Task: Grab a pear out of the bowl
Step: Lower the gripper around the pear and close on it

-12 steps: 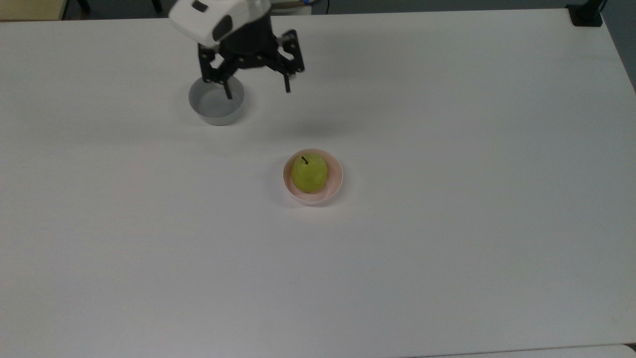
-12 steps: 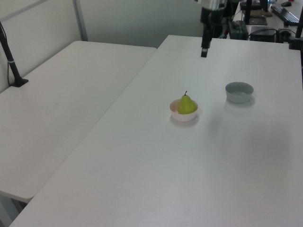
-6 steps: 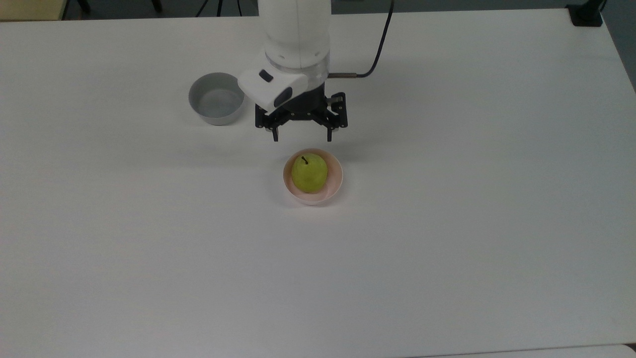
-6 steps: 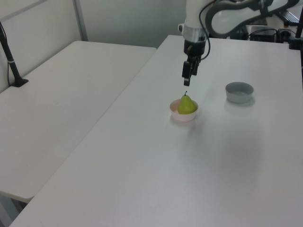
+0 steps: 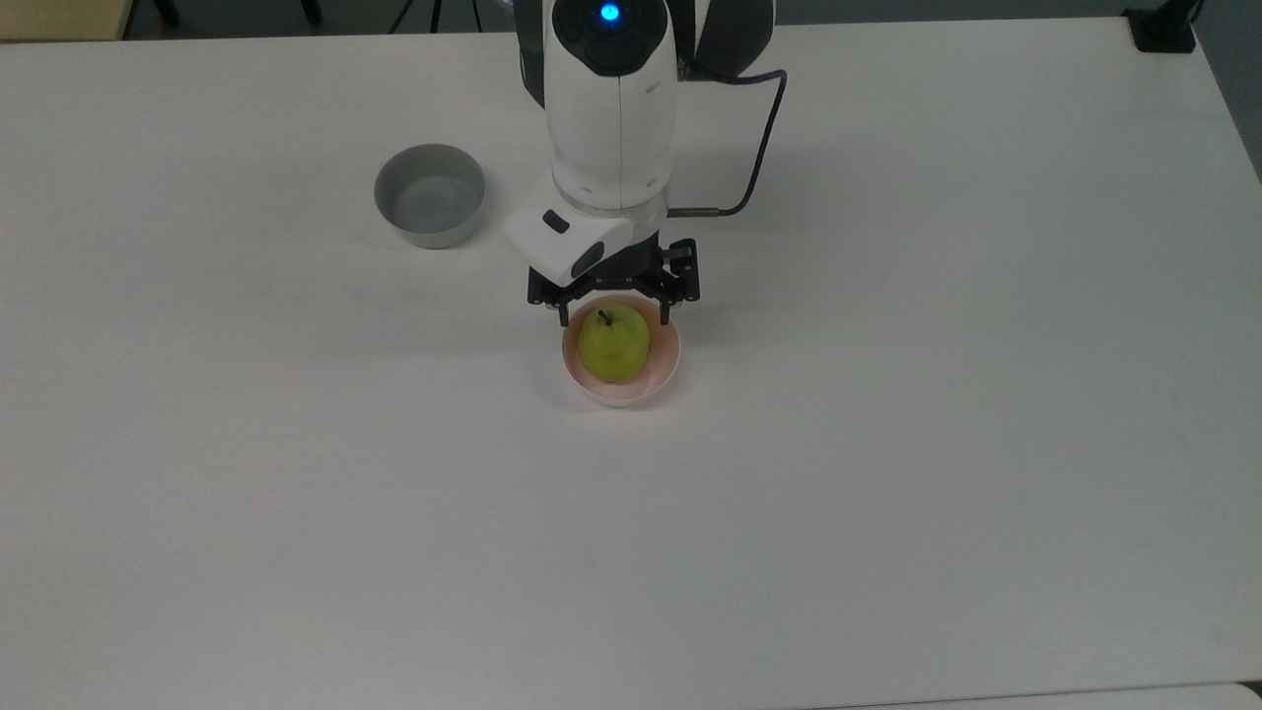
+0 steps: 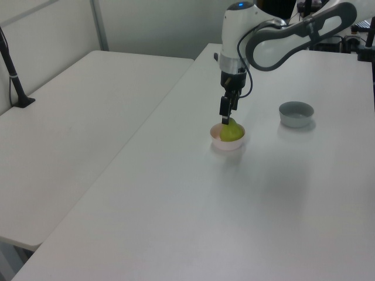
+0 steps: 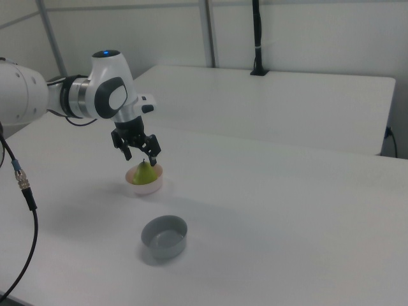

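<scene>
Pear [image 5: 613,343] sits in the pink bowl [image 5: 665,370], just below the wide-spread pincer [image 5: 613,318].

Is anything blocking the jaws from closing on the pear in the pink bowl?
Nothing visible does. The open gripper hangs just above the pear, which sits alone in the pink bowl. The grey bowl stands well apart.

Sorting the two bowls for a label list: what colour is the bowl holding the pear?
Pale pink bowl, lighter inside, with the yellow-green pear in it; the top view shows it best.
</scene>
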Controlling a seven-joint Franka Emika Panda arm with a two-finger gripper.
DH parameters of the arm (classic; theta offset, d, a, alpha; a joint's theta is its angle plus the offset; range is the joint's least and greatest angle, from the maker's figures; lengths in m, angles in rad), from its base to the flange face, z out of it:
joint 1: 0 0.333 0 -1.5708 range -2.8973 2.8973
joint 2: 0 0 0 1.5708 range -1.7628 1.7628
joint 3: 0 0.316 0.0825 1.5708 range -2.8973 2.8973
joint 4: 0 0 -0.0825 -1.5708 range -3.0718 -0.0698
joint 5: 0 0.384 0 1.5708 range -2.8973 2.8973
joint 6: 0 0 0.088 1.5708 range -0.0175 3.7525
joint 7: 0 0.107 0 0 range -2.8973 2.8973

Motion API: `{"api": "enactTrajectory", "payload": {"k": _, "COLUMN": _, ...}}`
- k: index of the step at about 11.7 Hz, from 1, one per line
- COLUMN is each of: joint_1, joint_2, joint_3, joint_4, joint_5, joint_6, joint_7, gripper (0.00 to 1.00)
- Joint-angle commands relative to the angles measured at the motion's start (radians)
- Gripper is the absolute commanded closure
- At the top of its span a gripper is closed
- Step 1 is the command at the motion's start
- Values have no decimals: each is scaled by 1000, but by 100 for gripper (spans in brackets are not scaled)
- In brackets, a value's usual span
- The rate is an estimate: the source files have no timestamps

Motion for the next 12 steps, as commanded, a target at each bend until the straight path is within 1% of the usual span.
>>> {"api": "enactTrajectory", "payload": {"k": 1, "joint_1": 21, "joint_2": 28, "joint_3": -2, "joint_4": -7, "joint_5": -44, "joint_6": 31, "joint_7": 16, "gripper": 1}}
{"api": "enactTrajectory", "payload": {"k": 2, "joint_1": 21, "joint_2": 34, "joint_3": -2, "joint_4": -8, "joint_5": -51, "joint_6": 31, "joint_7": 14, "gripper": 3}}
{"api": "enactTrajectory", "payload": {"k": 3, "joint_1": 22, "joint_2": 39, "joint_3": -2, "joint_4": -13, "joint_5": -58, "joint_6": 32, "joint_7": 14, "gripper": 9}}
{"api": "enactTrajectory", "payload": {"k": 4, "joint_1": 22, "joint_2": 42, "joint_3": -2, "joint_4": -23, "joint_5": -68, "joint_6": 57, "joint_7": 14, "gripper": 11}}
{"api": "enactTrajectory", "payload": {"k": 5, "joint_1": 22, "joint_2": 51, "joint_3": -2, "joint_4": -33, "joint_5": -68, "joint_6": 93, "joint_7": 19, "gripper": 12}}
{"api": "enactTrajectory", "payload": {"k": 6, "joint_1": 22, "joint_2": 59, "joint_3": -2, "joint_4": -34, "joint_5": -71, "joint_6": 104, "joint_7": 22, "gripper": 14}}
{"api": "enactTrajectory", "payload": {"k": 7, "joint_1": 22, "joint_2": 60, "joint_3": -2, "joint_4": -33, "joint_5": -78, "joint_6": 106, "joint_7": 22, "gripper": 24}}
{"api": "enactTrajectory", "payload": {"k": 8, "joint_1": 22, "joint_2": 60, "joint_3": -2, "joint_4": -34, "joint_5": -78, "joint_6": 104, "joint_7": 20, "gripper": 39}}
{"api": "enactTrajectory", "payload": {"k": 9, "joint_1": 22, "joint_2": 60, "joint_3": -2, "joint_4": -39, "joint_5": -80, "joint_6": 106, "joint_7": 20, "gripper": 56}}
{"api": "enactTrajectory", "payload": {"k": 10, "joint_1": 22, "joint_2": 59, "joint_3": -2, "joint_4": -39, "joint_5": -78, "joint_6": 104, "joint_7": 19, "gripper": 76}}
{"api": "enactTrajectory", "payload": {"k": 11, "joint_1": 22, "joint_2": 59, "joint_3": -2, "joint_4": -37, "joint_5": -78, "joint_6": 104, "joint_7": 22, "gripper": 89}}
{"api": "enactTrajectory", "payload": {"k": 12, "joint_1": 22, "joint_2": 57, "joint_3": -2, "joint_4": -37, "joint_5": -78, "joint_6": 103, "joint_7": 22, "gripper": 91}}
